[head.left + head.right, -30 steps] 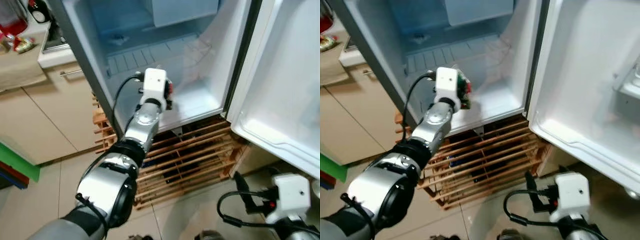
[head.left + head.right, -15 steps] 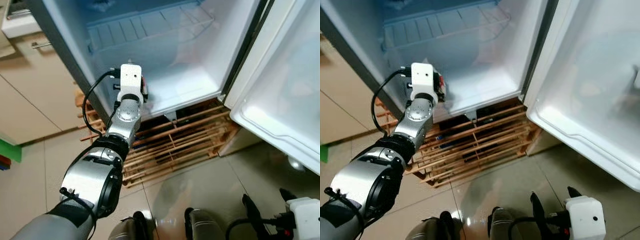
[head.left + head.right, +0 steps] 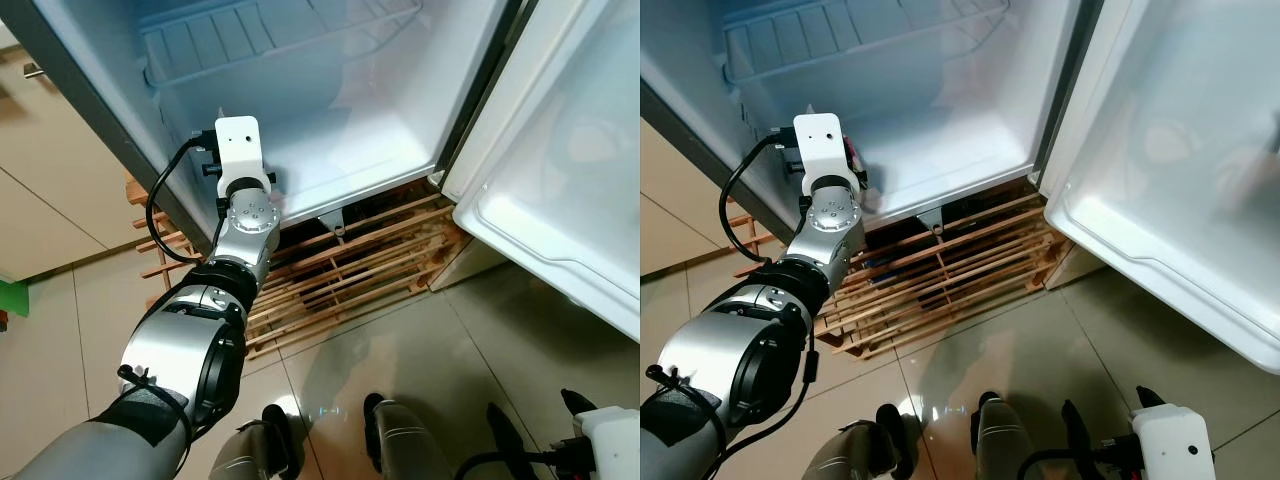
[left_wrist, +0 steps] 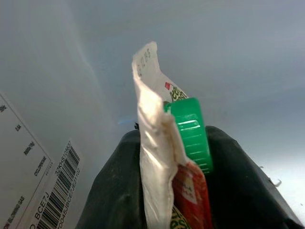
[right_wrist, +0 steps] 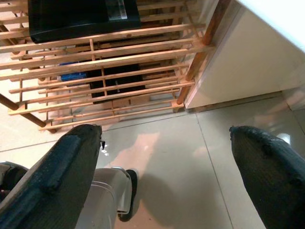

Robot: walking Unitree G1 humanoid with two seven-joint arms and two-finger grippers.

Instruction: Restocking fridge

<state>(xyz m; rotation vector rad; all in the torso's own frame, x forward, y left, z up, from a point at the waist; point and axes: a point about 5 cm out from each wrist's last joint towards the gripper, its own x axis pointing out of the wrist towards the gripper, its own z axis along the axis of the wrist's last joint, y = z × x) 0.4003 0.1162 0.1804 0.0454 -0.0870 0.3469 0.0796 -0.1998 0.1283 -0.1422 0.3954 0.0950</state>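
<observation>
Left gripper (image 4: pixel 176 191), jaws pinching a green-capped sauce pouch (image 4: pixel 162 157), sits at the fridge floor's (image 3: pixel 350 160) front-left edge; advise deeper placement before release, while right gripper (image 5: pixel 167 157) hangs spread.

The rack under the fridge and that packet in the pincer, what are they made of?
The rack looks like bare, unvarnished wood: pale orange slats with visible joints. The packet in the left pincer seems thin, crinkled plastic film, glossy and printed; its green cap looks like ribbed hard plastic.
</observation>
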